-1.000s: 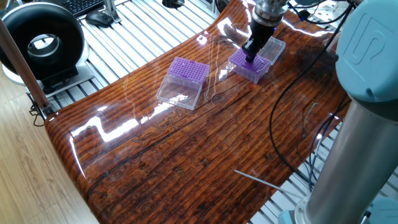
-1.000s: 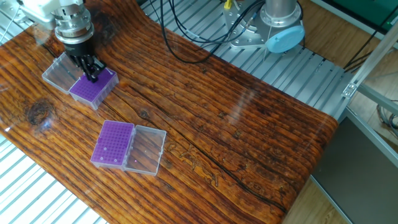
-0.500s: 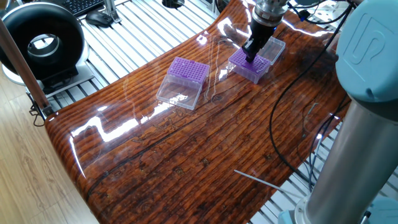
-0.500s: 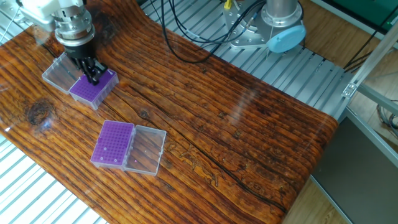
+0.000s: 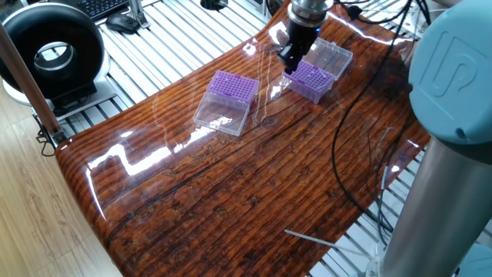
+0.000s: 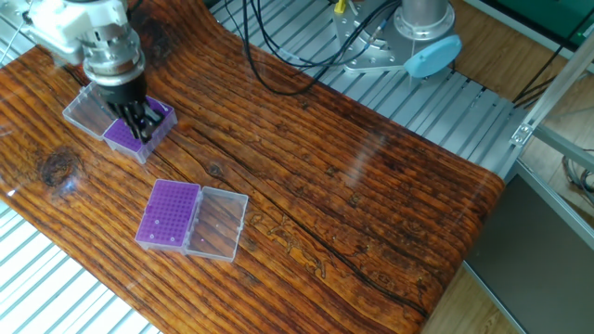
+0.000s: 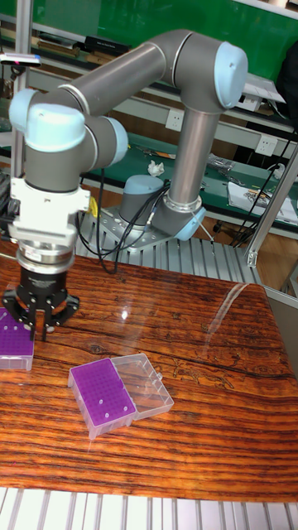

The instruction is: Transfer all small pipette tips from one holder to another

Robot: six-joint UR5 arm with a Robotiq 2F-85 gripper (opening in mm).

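Small pipette tips [image 7: 101, 403] barely discernible; claw [image 7: 39, 326] state unclear.

1. A few small pipette tips [image 6: 119, 135] can be made out singly in the tall fixed view; the purple box [image 5: 311, 80] under the gripper shows a faint dotted grid and a few pale tips
2. In the tall fixed view that box [image 7: 15, 341] is cut off by the picture's edge at 9 o'clock
3. The gripper [image 6: 140, 127] covers part of the box top in the other fixed view, and whether its fingertips hold a tip cannot be told
4. On the second purple box [image 7: 101, 397] only a few pale tips show
5. The arm's base is cropped at 3 o'clock in one fixed view
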